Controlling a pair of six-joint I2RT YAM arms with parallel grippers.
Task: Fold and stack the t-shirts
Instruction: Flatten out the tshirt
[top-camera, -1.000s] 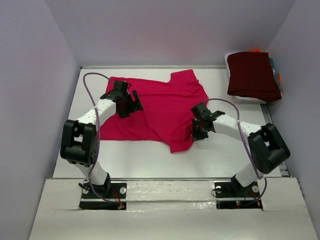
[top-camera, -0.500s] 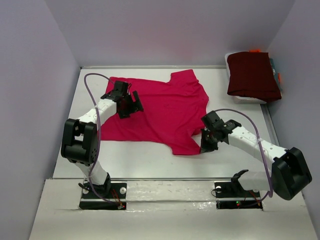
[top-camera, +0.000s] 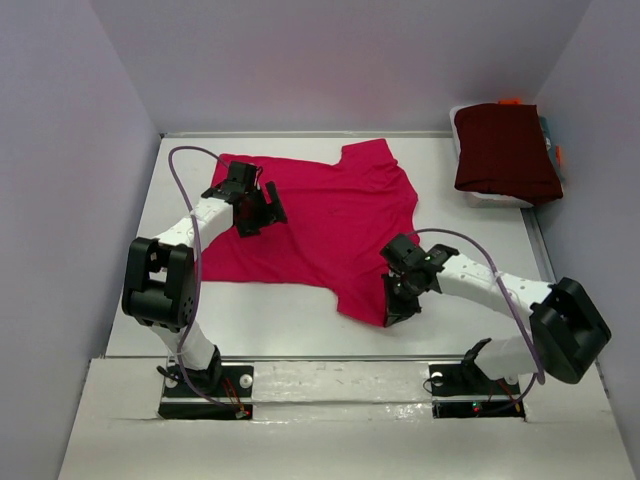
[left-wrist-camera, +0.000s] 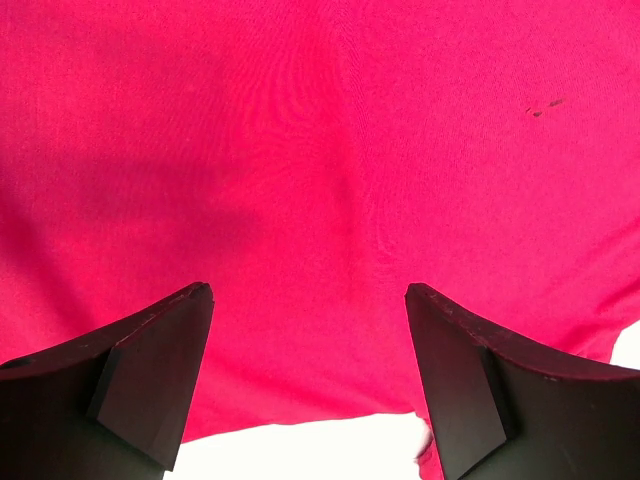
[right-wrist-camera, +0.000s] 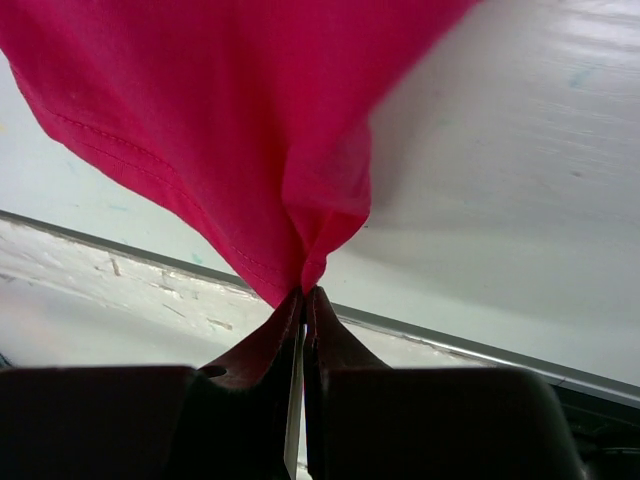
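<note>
A crimson-pink t-shirt lies spread on the white table, one sleeve toward the back, the other toward the front. My left gripper hovers open low over its left part. In the left wrist view its fingers stand wide apart over the cloth, holding nothing. My right gripper is shut on the end of the shirt's near sleeve. The right wrist view shows the pinched cloth rising in a bunched fold from the closed tips of the right gripper. A dark maroon folded t-shirt lies at the back right.
The maroon t-shirt rests on a white tray in the back right corner, with small orange and blue things behind it. Lilac walls enclose the table on three sides. The table's near rim runs just below the right gripper.
My right gripper has drawn the shirt's near sleeve toward the table's near edge, first rightward, then back left. The left arm has not moved.
</note>
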